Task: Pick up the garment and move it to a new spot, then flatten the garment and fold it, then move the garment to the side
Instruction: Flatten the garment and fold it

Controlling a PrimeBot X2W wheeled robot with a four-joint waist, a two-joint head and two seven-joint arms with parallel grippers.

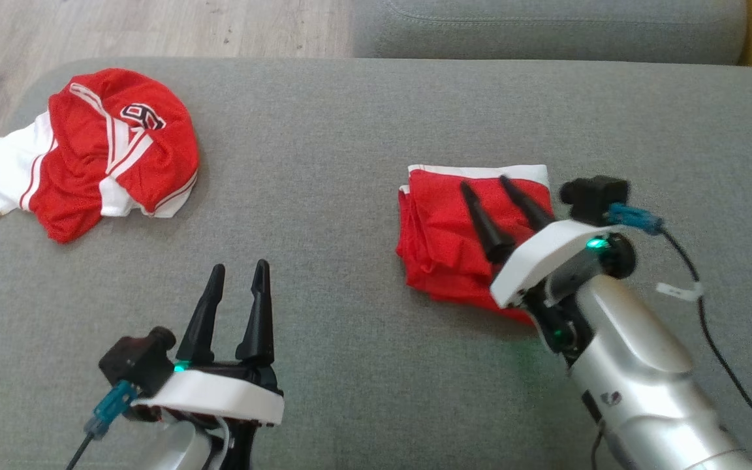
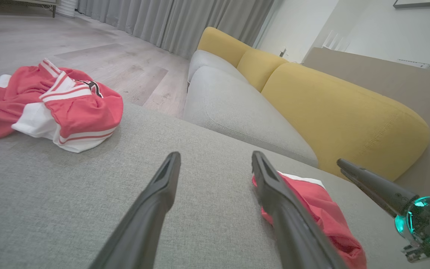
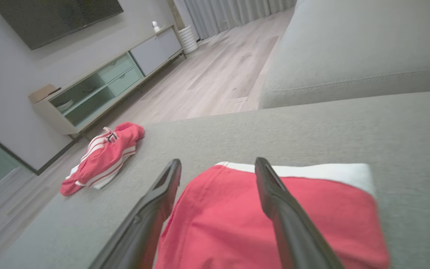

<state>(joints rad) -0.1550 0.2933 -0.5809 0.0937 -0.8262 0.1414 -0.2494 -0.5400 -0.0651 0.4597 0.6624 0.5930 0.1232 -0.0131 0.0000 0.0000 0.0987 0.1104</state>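
Two garments lie on the grey cushion. The folded red garment sits right of centre as a near-square packet, its white-banded edge turned away from the robot (the near end is hidden under the arm). The right gripper is above it, jaws spread wide, gripping nothing. The left gripper has its jaws wide and empty over bare cushion. The crumpled red-and-white garment lies far left.

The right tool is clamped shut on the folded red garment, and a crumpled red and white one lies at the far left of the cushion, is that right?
Not quite: the right tool is open, fingers spread over the folded garment, as the right wrist view shows. The crumpled garment does lie far left on the cushion.
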